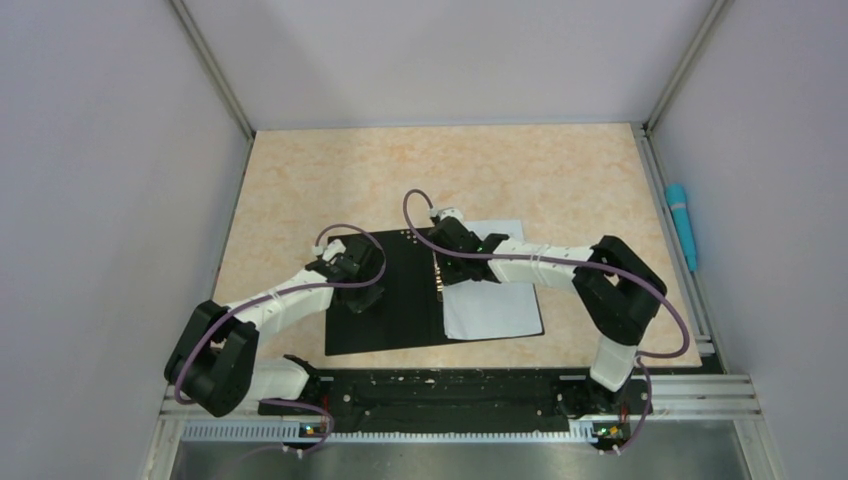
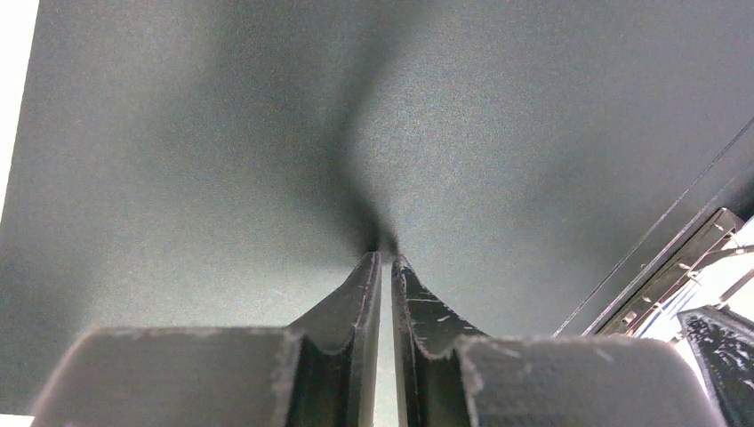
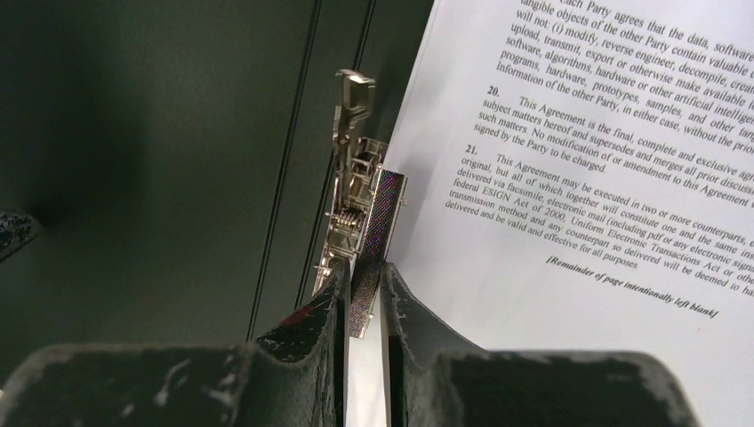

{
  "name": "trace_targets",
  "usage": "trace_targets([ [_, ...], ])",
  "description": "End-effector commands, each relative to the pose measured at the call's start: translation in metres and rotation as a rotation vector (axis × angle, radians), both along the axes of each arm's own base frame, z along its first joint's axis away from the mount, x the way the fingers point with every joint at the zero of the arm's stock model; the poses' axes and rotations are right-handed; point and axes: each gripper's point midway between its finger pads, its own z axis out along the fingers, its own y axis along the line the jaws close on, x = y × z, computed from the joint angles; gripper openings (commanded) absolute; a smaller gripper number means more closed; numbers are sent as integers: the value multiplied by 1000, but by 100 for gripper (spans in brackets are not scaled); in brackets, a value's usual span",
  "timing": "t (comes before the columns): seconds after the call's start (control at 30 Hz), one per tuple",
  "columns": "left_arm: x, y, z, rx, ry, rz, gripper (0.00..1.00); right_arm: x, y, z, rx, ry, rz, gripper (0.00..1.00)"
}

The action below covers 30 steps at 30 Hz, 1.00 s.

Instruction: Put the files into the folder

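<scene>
R gripper [image 3: 364, 277] on folder [image 3: 160, 178] clip [image 3: 351, 160], files [image 3: 578, 240] just beside

The left arm [image 1: 275, 300] folds back at its elbow low on the left and reaches forward and to the right, wrist tipped down. The left gripper [image 2: 384, 258] points downward, its fingers drawn almost together with only a thin slit between them. The right arm [image 1: 545, 265] bends at a raised elbow on the right and stretches left across the middle. The right gripper [image 3: 363, 280] is pinched onto a thin flap of the folder's spine clip [image 3: 348, 187]
</scene>
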Motion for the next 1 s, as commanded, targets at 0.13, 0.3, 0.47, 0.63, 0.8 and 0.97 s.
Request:
trace_targets([
  [0.13,-9,10,-19,32,49,51,14,-17,8,19,69,-9,34,0],
  [0.3,-8,8,-21,24,56,56,14,-20,6,9,67,5,30,0],
  [0.47,-9,7,-21,17,60,64,14,-22,0,-2,49,7,23,0],
  [0.63,-7,4,-21,0,62,73,14,-22,-3,-13,26,-3,27,0],
  [0.8,-3,-2,-20,-22,58,78,13,-15,-9,-25,-32,-26,18,0],
  [0.97,3,-6,-17,-33,46,82,13,-4,-15,-30,-81,-56,11,0],
])
